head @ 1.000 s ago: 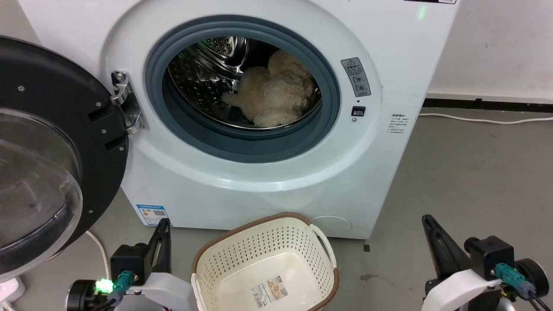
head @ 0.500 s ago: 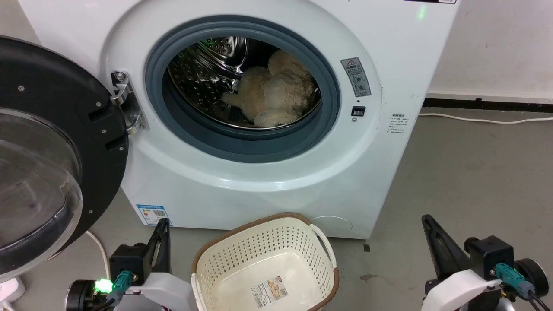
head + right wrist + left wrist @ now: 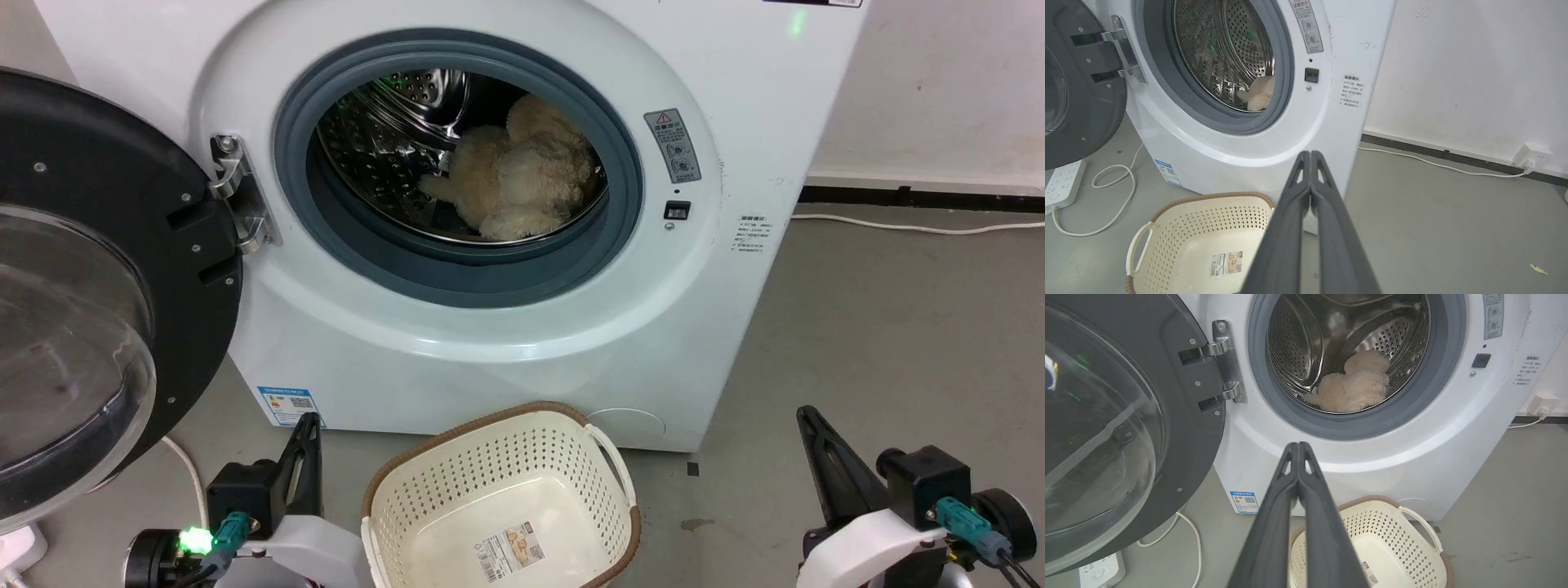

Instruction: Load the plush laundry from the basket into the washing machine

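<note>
Plush (image 3: 518, 175) sits inside the washer (image 3: 490, 351), left gripper (image 3: 1298, 446) and right gripper (image 3: 1310, 154) pressed together empty before it; closing the door (image 3: 90, 171) might pinch fur.

We see only part of the plush laundry (image 3: 1259, 96) in the right wrist view, the grey door seal (image 3: 1285, 81) covering the rest. The glass door (image 3: 73, 327) runs off the head view's left edge, and the basket (image 3: 490, 457) off its bottom edge. We cannot read the label (image 3: 510, 551) on the basket's bottom, nor the warning sticker (image 3: 675, 145) on the washing machine (image 3: 490, 367). A power strip (image 3: 18, 545) is cut off at the lower left corner.
</note>
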